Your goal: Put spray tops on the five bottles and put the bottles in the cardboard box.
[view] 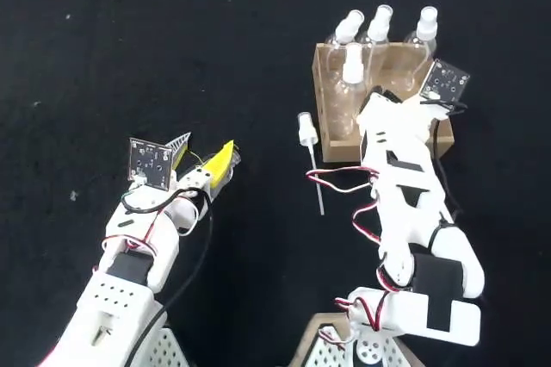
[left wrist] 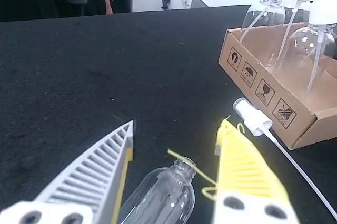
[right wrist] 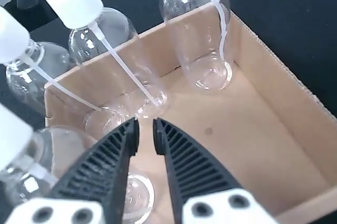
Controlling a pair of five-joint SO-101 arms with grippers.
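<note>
High view: the black table (view: 129,57) carries everything. The two white arms rise from its near edge, the left arm (view: 142,246) angled toward the middle and the right arm (view: 413,203) stretched over the cardboard box (view: 337,152). The box sits on the right half of the table, open side up. Four capped bottles (view: 349,91) stand upright in it. Three are lined along its far wall and one is nearer, toward the wall that faces the left arm.

The fifth bottle (left wrist: 163,197), clear and with no top, lies between the two fingers of the left gripper (left wrist: 177,126), one grey-white and one yellow. Its open neck points away from the wrist and ends short of the fingertips. The jaws stand wide and open, so the pincer is not pinching this bottle, well apart from the box.

The right gripper (right wrist: 145,124) hangs over the inside of the box. Its black fingers are almost pressed together, a thin slit is left between them, and nothing is caught in it. Its tips are near the bases of the standing bottles, above the bare cardboard floor.

The loose spray top (view: 306,130) lies on the table just beside the box's outer wall, between the box and the left gripper. Its white head is toward the far side and its thin tube trails toward the near edge.
</note>
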